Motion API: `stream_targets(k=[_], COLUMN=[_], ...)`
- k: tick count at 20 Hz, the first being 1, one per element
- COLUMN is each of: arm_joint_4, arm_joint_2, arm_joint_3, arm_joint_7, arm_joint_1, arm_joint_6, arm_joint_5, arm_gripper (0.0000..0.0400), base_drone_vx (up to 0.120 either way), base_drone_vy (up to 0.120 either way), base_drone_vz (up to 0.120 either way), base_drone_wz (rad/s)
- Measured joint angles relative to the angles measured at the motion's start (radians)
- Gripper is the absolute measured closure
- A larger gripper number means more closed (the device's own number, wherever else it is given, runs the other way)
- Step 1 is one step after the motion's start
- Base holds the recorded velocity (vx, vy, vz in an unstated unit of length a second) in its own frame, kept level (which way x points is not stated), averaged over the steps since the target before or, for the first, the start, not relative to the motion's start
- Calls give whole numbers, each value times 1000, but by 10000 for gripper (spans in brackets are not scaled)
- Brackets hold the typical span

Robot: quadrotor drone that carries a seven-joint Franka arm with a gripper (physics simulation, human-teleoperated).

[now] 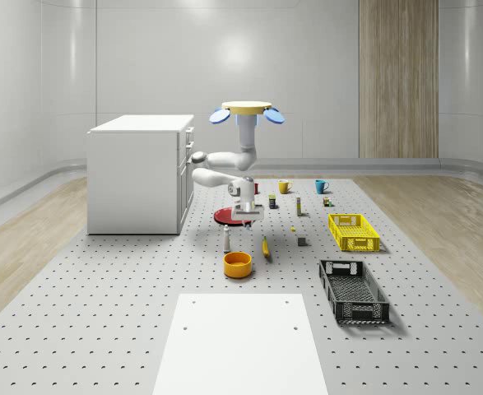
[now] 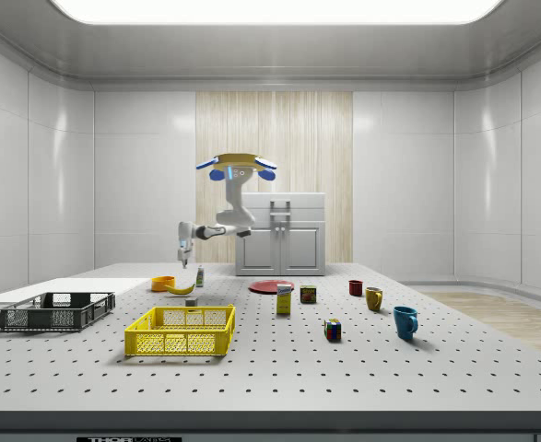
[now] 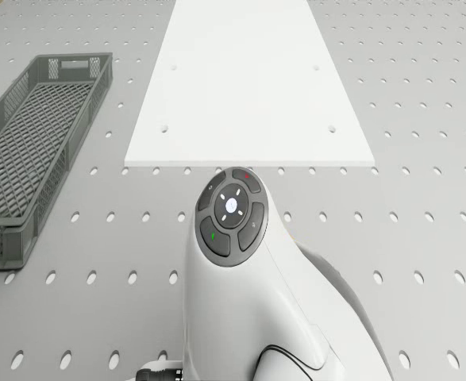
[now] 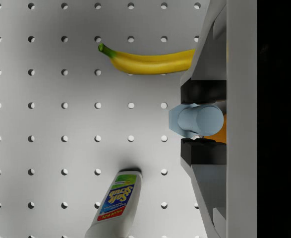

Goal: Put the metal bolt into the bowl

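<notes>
Bolt (image 4: 196,120): pinched end-on in the gripper (image 4: 203,120) (drone hovering above the table), orange bowl (image 1: 237,264) just below and slightly toward the white sheet.

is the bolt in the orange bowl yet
Not yet. The wrist view shows the metal bolt clamped between the gripper fingers, orange showing beneath; the bowl sits on the table.
</notes>
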Motion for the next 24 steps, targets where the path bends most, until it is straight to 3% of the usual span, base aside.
stream_targets(k=[3,9,20,24], arm_joint_4=[0,0,0,0], arm_joint_2=[-1,-2,-4,-5], arm_joint_3=[0,0,0,0], arm_joint_7=[0,1,1,1], arm_joint_1=[0,-1,-2,-2], arm_joint_6=[1,2,4,5], arm_joint_5=[0,1,2,2], arm_gripper=[300,300,300,300], base_drone_vx=[120,120,120,120], base_drone_vy=[-13,-113,-36,0], base_drone_vz=[0,0,0,-120], base_drone_wz=[0,0,0,0])
